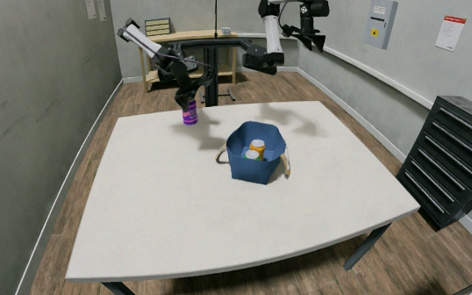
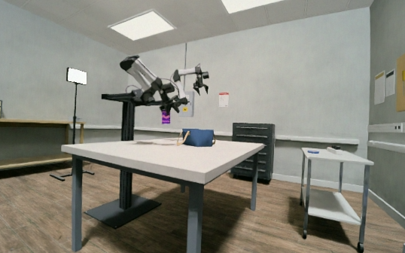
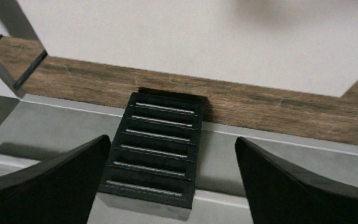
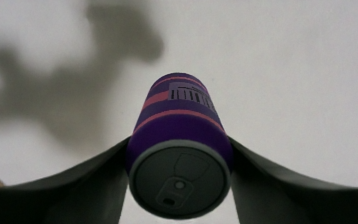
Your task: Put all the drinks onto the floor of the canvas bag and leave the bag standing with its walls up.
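Right end effector (image 1: 188, 104) (image 2: 169, 111) (image 4: 180, 165) is gripping purple can (image 1: 189, 115) (image 2: 165, 117) (image 4: 179, 120), holding it above table (image 1: 220, 228) (image 2: 144, 154) (image 3: 205, 40) (image 4: 300, 75). Left end effector (image 1: 316, 47) (image 2: 202, 91) (image 3: 172, 145) is standing wide open, empty. Bag (image 1: 251, 171) (image 2: 200, 138) is standing on table, walls up; orange can (image 1: 257, 148) and green can (image 1: 252, 155) are sitting inside, side by side.

Soft shadows under overhead light.

The bag's (image 1: 252, 172) (image 2: 200, 138) top gapes open, walls upright, two cans (image 1: 258, 146) inside.

Cans (image 1: 257, 147) in bag (image 1: 250, 172) (image 2: 198, 138), bag on table (image 1: 172, 211) (image 2: 159, 156) (image 3: 205, 40) (image 4: 290, 75)
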Controlling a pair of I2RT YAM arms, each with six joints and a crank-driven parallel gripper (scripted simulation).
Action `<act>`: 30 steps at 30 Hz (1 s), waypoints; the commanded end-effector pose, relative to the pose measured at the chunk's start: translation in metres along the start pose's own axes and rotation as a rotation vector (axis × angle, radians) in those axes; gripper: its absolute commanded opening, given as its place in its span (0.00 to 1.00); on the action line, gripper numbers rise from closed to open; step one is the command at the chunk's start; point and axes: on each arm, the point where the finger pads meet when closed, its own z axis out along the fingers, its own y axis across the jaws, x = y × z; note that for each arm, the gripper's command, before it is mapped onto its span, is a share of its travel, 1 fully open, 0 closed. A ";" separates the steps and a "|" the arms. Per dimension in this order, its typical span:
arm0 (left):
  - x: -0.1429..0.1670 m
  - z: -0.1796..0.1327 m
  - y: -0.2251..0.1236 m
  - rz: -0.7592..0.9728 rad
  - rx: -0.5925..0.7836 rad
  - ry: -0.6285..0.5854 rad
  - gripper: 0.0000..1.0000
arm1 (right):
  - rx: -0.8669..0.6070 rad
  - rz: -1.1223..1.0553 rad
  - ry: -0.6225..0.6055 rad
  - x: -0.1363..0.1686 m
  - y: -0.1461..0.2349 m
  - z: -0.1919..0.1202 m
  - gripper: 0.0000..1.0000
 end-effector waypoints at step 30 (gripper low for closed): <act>0.000 -0.016 0.002 -0.022 -0.046 0.008 1.00 | 0.116 0.093 -0.065 -0.072 -0.022 0.023 0.74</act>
